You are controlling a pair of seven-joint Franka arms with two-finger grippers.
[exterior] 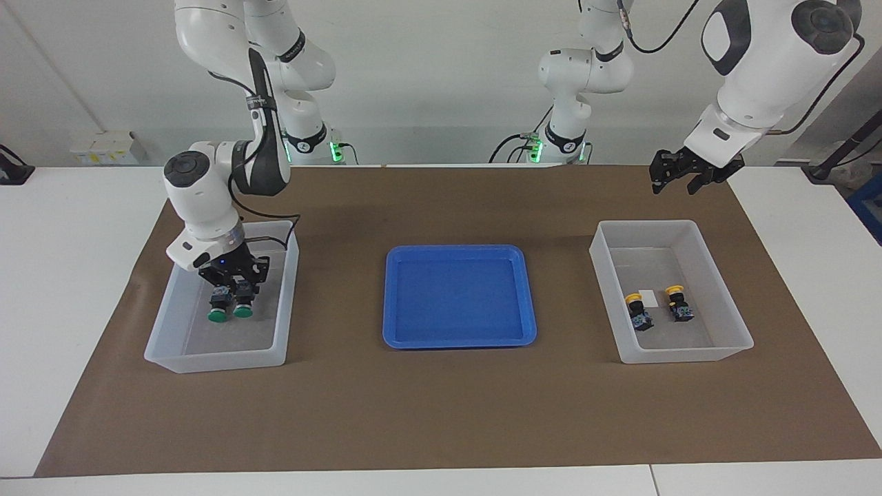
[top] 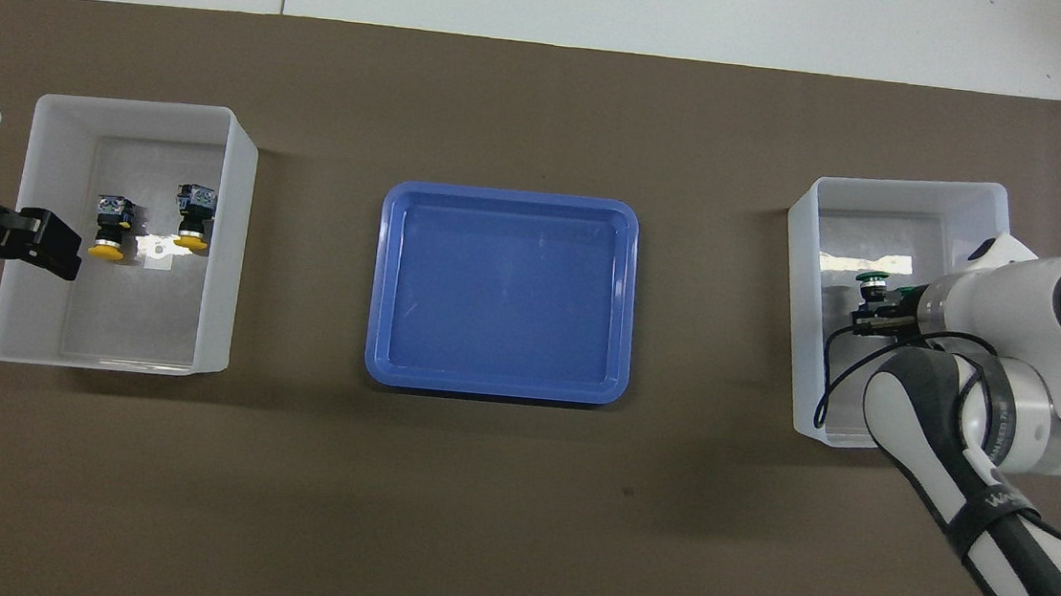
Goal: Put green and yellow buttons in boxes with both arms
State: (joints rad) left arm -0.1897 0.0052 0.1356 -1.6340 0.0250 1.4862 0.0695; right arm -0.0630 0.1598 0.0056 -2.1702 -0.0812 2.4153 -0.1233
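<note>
Two green buttons (exterior: 218, 311) (exterior: 242, 308) are side by side in the box (exterior: 213, 365) at the right arm's end. My right gripper (exterior: 233, 293) is down inside this box, shut on the green button nearer the tray. The overhead view shows one green cap (top: 871, 278) just past my right gripper (top: 866, 308). Two yellow buttons (exterior: 637, 308) (exterior: 679, 302) lie by a white label in the other box (exterior: 682, 355). Raised in the air, my left gripper (exterior: 679, 176) is open and holds nothing; from overhead it (top: 64, 252) is over that box's outer wall (top: 8, 291).
A shallow blue tray (exterior: 458, 296) lies mid-table between the two boxes with nothing in it. Brown paper covers the table under everything. A black cable hangs from the right arm's wrist over the box wall (top: 802, 264).
</note>
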